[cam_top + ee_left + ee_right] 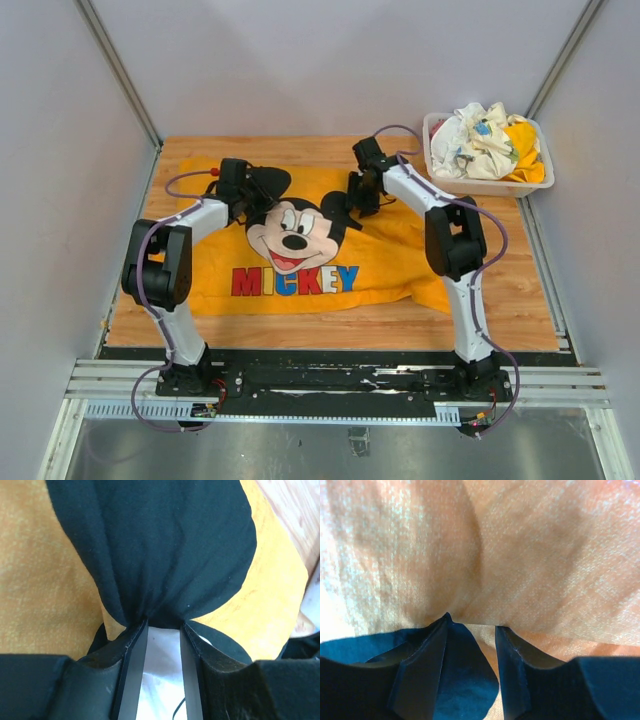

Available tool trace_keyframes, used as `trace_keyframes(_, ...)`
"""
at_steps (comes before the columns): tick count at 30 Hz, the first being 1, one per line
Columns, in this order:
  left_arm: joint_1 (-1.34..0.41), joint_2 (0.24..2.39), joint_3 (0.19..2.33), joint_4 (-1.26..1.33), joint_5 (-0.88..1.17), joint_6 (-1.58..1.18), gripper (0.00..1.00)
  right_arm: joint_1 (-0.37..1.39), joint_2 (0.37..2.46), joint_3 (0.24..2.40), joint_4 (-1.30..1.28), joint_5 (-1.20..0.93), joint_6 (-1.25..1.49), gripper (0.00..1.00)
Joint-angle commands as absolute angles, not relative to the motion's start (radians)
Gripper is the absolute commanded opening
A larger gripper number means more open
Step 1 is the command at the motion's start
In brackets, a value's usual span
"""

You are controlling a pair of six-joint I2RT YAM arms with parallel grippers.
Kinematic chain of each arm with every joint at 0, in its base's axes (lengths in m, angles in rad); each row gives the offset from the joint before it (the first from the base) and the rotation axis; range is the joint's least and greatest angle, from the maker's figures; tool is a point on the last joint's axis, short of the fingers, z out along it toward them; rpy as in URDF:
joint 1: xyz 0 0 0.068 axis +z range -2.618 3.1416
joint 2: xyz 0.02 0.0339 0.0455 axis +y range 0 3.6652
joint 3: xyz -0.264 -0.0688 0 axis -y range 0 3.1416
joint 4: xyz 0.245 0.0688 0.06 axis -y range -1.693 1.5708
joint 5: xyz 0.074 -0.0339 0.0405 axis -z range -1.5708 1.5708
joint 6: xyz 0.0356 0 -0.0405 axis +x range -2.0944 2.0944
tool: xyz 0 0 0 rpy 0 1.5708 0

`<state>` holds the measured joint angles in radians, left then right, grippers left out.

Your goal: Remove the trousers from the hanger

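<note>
A large cloth, yellow with a cartoon-mouse print, lies spread across the middle of the table [520, 300]. The left end effector [164, 626] is part open at a gathered pucker of black print at its left, and the right end effector [472, 626] is part open at the black ear print at its right. No hanger is distinguishable, so pinch firmly with both and lift evenly to expose it, since uneven tension risks one grip slipping.
</note>
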<state>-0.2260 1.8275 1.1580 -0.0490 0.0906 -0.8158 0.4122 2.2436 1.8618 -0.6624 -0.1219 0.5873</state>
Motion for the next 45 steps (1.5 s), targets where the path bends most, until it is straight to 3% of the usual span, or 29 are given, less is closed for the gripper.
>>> trace_keyframes(1, -0.108, 1.795, 1.091, -0.149, 0.016, -0.753, 0.39, 0.518, 2.342, 1.987, -0.678, -0.212, 0.597, 0.46)
trace_keyframes(5, -0.059, 1.767, 1.089, -0.163, 0.018, -0.709, 0.39, 0.516, 2.376, 2.02, -0.702, -0.209, 0.606, 0.47)
trace_keyframes(20, -0.058, 1.683, 1.117, -0.216, 0.053, -0.657, 0.39, 0.322, 2.073, 1.76, -0.709, -0.02, 0.566, 0.5)
trace_keyframes(36, -0.061, 1.538, 1.108, -0.276, 0.066, -0.657, 0.39, 0.294, 2.268, 1.812, -0.7, 0.028, 0.585, 0.5)
trace_keyframes(45, -0.063, 1.498, 1.078, -0.302, 0.05, -0.65, 0.4, 0.213, 2.468, 2.068, -0.775, 0.166, 0.55, 0.52)
